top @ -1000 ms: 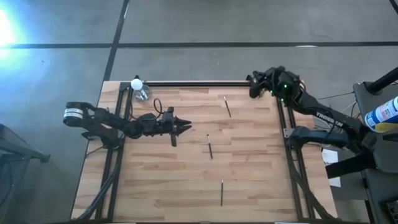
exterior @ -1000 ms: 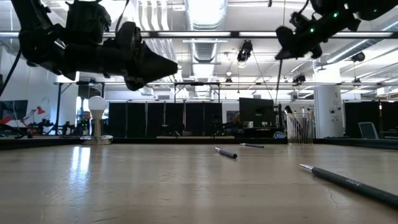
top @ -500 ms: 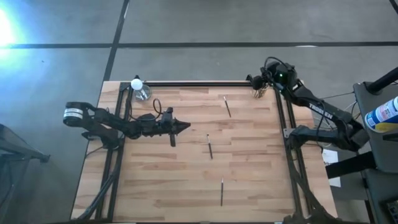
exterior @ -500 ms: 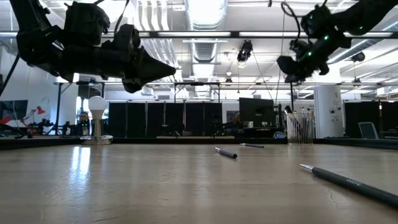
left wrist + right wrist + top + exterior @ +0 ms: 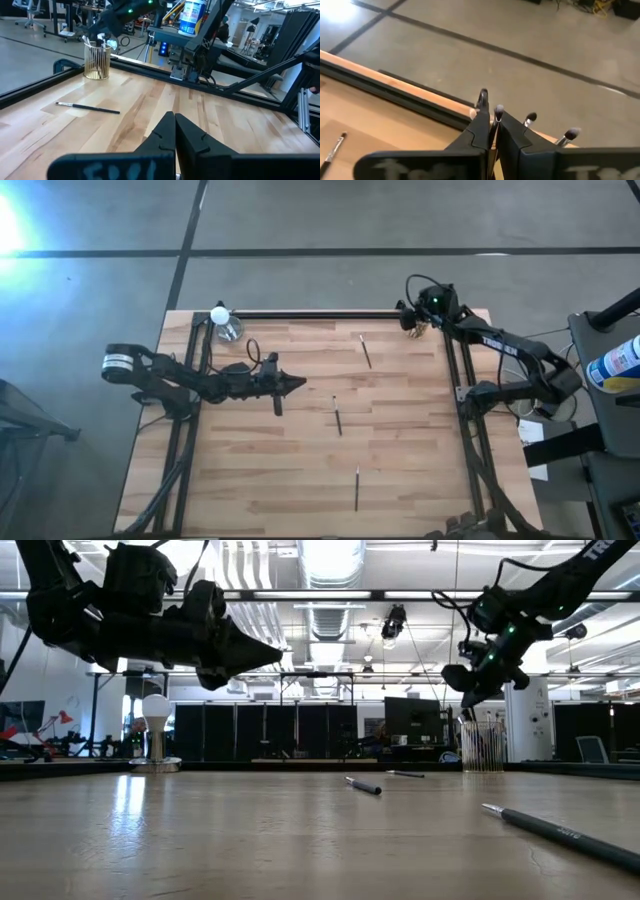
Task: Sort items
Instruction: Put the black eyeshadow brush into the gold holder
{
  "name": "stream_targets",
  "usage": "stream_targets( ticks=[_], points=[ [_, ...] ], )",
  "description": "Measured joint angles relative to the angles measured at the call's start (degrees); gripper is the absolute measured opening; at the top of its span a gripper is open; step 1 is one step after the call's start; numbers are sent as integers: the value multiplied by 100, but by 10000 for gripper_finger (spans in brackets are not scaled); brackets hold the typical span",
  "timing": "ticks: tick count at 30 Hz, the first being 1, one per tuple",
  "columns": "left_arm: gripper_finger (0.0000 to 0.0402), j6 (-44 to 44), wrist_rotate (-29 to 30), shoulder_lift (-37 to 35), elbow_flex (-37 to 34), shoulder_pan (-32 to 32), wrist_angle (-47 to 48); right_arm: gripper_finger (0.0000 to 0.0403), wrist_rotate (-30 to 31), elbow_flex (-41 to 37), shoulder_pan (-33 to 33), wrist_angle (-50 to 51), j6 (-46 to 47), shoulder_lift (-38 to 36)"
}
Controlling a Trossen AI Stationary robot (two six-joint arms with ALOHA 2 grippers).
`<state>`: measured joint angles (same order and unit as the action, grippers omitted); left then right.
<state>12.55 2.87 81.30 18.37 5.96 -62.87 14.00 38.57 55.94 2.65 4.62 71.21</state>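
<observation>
Right tool (image 5: 492, 131) pinches a brush (image 5: 497, 114) over the corner cup (image 5: 96, 60) (left tool (image 5: 300, 383) closed, empty).

A: Where is the left arm?

B: It reaches from the table's left edge toward the middle, held nearly level above the surface; the left gripper (image 5: 298, 383) has its fingers pressed together, nothing between them.

A: And the right arm?

B: Stretched to the far right corner, wrist bent downward; the right gripper (image 5: 412, 323) is closed too.
</observation>
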Motion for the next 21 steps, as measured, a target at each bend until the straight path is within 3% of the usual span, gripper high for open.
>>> stream_targets(
  ticks=[15,21],
  points=[
    [0,40,123,0,-214,120,-55,115,-139,369,-75,949,230,-921],
    [0,-12,128,0,-244,125,-57,95,-654,483,-688,1027,302,-1448]
  ],
)
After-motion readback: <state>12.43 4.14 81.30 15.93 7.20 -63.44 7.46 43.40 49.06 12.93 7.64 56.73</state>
